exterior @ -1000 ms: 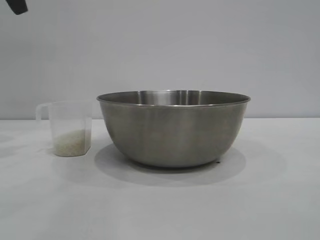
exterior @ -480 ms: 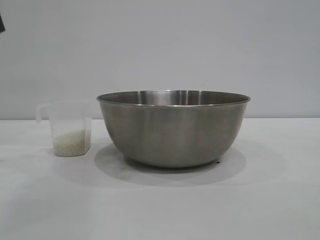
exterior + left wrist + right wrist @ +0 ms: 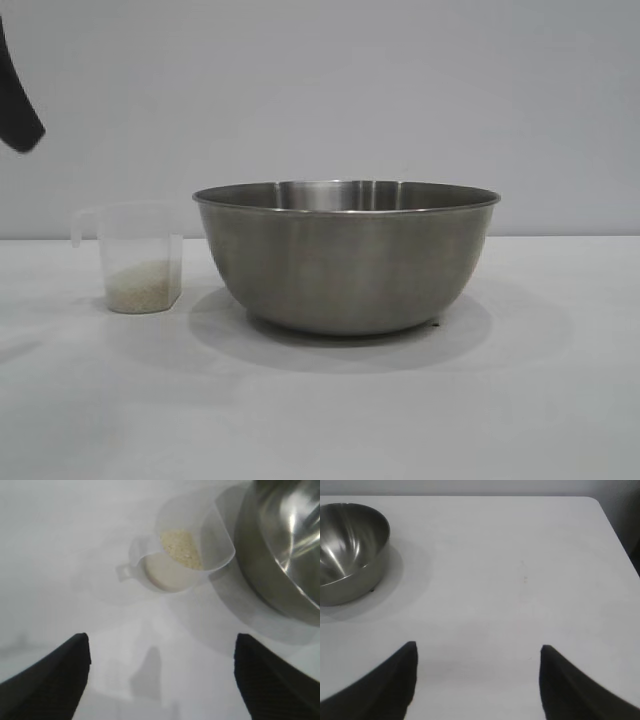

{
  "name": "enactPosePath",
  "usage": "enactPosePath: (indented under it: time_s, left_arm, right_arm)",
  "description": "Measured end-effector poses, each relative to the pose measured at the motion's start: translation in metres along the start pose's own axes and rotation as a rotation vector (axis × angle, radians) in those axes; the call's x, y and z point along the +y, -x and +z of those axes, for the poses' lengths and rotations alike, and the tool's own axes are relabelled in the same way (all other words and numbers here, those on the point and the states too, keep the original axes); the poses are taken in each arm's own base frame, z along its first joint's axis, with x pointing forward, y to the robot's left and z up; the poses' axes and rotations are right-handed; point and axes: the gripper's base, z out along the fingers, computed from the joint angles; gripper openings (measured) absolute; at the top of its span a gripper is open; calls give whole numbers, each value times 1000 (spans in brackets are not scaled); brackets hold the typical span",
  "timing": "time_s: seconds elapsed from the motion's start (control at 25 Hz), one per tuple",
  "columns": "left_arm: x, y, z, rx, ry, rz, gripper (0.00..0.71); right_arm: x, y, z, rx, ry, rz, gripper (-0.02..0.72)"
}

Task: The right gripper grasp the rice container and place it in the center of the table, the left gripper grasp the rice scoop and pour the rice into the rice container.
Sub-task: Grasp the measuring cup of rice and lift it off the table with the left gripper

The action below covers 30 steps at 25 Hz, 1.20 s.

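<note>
Two objects stand on a white counter [image 3: 320,420], seen level from its front edge. Nearest the middle sits the rice container [image 3: 347,256], a large brushed steel bowl with a thin rolled rim. Just beside it, toward the left edge and not quite touching, stands the rice scoop [image 3: 132,258], a small clear plastic cup with a loop handle on the side away from the bowl. A shallow layer of rice [image 3: 141,284] lies in its bottom.

Above the left edge, the left hand [image 3: 161,680] hangs over the scoop, angled down at it. Its fingers are spread wide with nothing between them. The right hand [image 3: 477,680], also open and empty, waits over bare counter toward the right edge, well apart from the bowl.

Judging by looks, the scoop is light, thin-walled and smooth, easy to knock over or squeeze out of shape. The handle or the rim wall seems the safest hold. The bowl looks rigid and slippery, best gripped at its rim.
</note>
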Motion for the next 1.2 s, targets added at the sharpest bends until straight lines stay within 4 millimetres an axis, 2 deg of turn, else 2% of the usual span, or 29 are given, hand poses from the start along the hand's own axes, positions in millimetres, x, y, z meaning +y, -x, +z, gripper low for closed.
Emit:
enactPosePath:
  time_s: [0.2, 0.36, 0.44, 0.64, 0.76, 1.0, 1.12, 1.2]
  left_arm:
    - [1, -16, 1, 38, 50, 18, 523]
    - [7, -21, 1, 42, 110, -39, 523]
    - [8, -21, 1, 40, 118, -100, 523]
    - [2, -21, 1, 34, 66, -385, 523]
    - [-11, -14, 1, 38, -74, -566, 523]
    - [-43, 20, -9, 85, -440, -862, 523]
    - [-60, 37, -22, 125, -662, -845, 523]
    - [-74, 45, -36, 143, -860, -714, 523]
  right_arm:
    - [0, 0, 0, 0, 0, 0, 442]
    - [0, 0, 0, 0, 0, 0, 442]
    - [0, 0, 0, 0, 0, 0, 442]
    - [0, 0, 0, 0, 0, 0, 442]
    - [0, 0, 0, 0, 0, 0, 442]
    - [0, 0, 0, 0, 0, 0, 442]
    - [0, 0, 0, 0, 0, 0, 442]
    - [0, 0, 0, 0, 0, 0, 442]
